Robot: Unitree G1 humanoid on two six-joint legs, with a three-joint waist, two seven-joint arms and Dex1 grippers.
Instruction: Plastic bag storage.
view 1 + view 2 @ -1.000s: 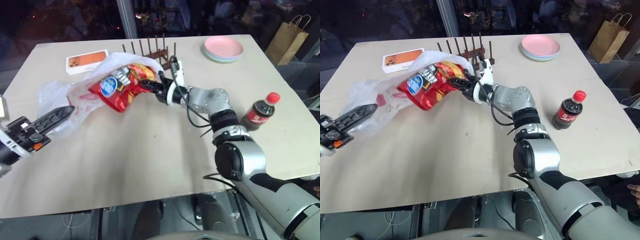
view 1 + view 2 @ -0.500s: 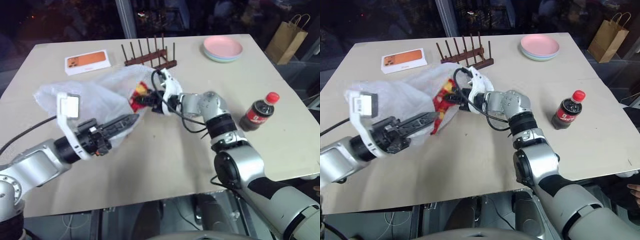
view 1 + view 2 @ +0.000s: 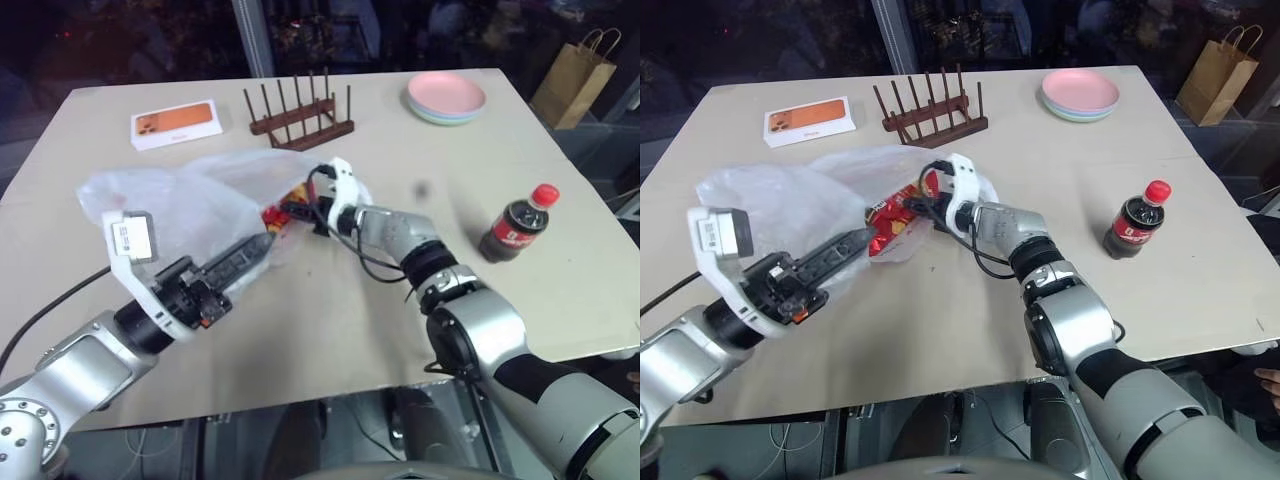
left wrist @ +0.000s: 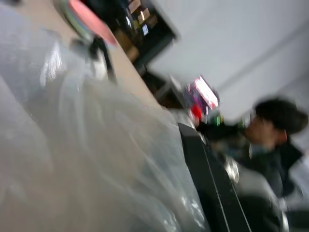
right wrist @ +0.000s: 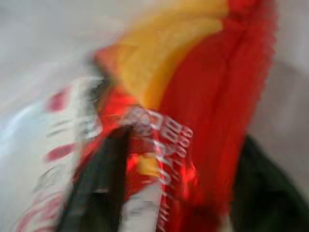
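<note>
The table (image 3: pixel 560 250) is evenly and brightly lit from above, while the room beyond its far edge lies dark. Shadows under the cola bottle (image 3: pixel 518 224) and the dish rack (image 3: pixel 300 112) are short and soft. Pale sheen shows on the plastic bag (image 3: pixel 170 205). Both head views are sharp. The left wrist view is smeared with motion blur; the right wrist view is heavily out of focus, the red chip packet (image 5: pixel 203 106) a close blur

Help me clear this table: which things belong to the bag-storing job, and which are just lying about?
In the job:
plastic bag
red chip packet
left gripper
right gripper

Lying about:
orange box
wooden rack
pink plates
cola bottle
brown paper bag
</note>
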